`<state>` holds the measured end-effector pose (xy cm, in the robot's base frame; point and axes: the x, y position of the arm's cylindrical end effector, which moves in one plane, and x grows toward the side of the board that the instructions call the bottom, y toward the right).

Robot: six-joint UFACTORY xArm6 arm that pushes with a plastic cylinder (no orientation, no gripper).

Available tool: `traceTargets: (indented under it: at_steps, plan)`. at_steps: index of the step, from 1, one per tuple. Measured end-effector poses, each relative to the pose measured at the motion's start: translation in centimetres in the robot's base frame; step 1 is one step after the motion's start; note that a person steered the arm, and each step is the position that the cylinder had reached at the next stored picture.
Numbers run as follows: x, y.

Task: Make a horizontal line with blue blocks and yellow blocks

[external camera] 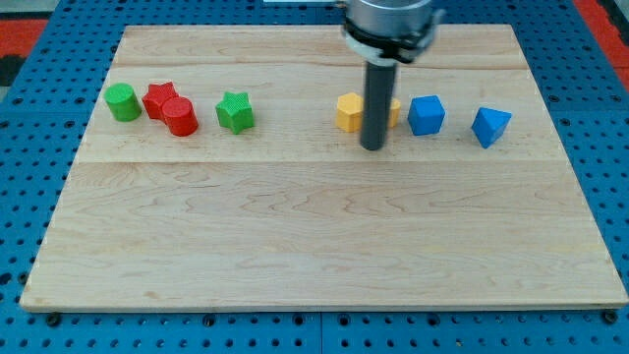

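Nearest to us, the lower half of the pale wooden desk (324,246) lies flat, plank seams running left to right, sitting on a blue perforated base (20,197). Moving up the frame, we reach our tool: a straight dark rod, and my tip (372,147) is moving fast, low over the wood just right of centre. It has no jaws to spread or press together; it pinches nothing.

Right behind the rod we have the row. The yellow plastic block with angled sides (348,111) sits just left of the rod, and a second yellow block (394,111) peeks out on the rod's right, mostly hidden, shape not clear. Whether the rod touches either one, we cannot tell. On to the right, the blue plastic block with many flat faces (426,115) sits near that yellow, then the blue wedge-like block (490,127), slightly lower in the frame.

Over at the upper left, well apart: the green star block (235,111), the red cylinder (181,117) touching the red star block (158,98), and the green cylinder (123,102) at the far left.
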<state>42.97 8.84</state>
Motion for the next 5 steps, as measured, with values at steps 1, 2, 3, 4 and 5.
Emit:
traceTargets:
  at_steps: [1,2,3,4,5]
  plan:
    - [1.4,11.2]
    - [1.5,13.6]
    - [-1.4,13.7]
    - [-2.1,14.7]
    - [2.6,12.7]
